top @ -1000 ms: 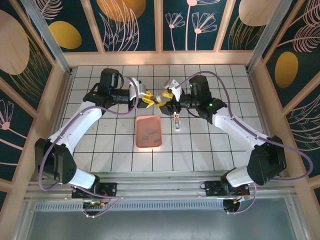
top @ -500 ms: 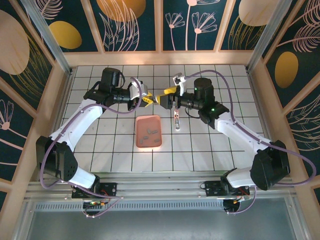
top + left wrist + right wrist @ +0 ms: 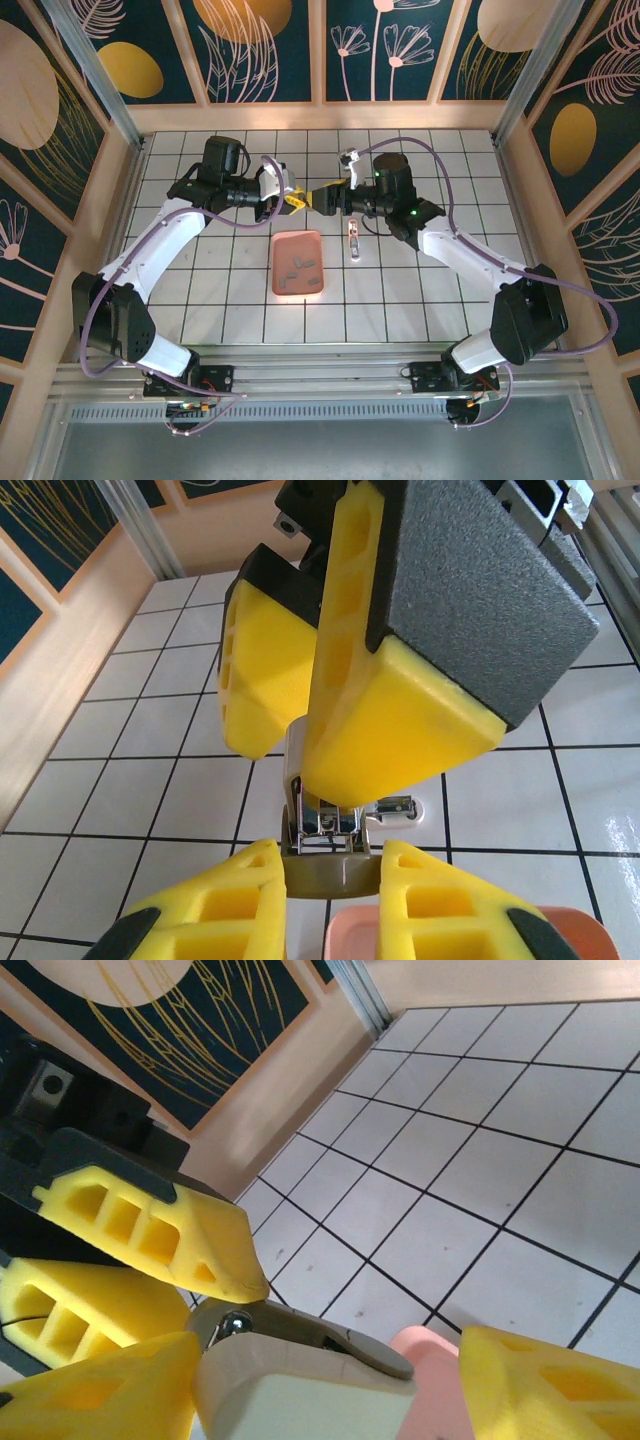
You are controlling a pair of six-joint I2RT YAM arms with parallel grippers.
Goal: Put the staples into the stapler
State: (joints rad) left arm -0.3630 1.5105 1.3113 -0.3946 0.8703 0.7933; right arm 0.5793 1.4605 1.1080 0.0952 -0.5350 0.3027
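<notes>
Fingers (image 3: 230, 900) of the left gripper (image 3: 295, 200) are closed on a small grey-brown stapler (image 3: 330, 875), held above the white tiled table (image 3: 420, 290). Short grey metal staples (image 3: 303, 265) are seen lying in the salmon-pink rectangular tray (image 3: 300, 243), nearer the bases. The right gripper (image 3: 320, 196), met tip to tip, is not yet clamped. The pale pink-and-white mini stapler (image 3: 353, 238) is laid just right of the tray.

White black-gridded table (image 3: 400, 300) with a salmon-pink tray (image 3: 298, 242) and, just beside it, the small stapler (image 3: 353, 240).
</notes>
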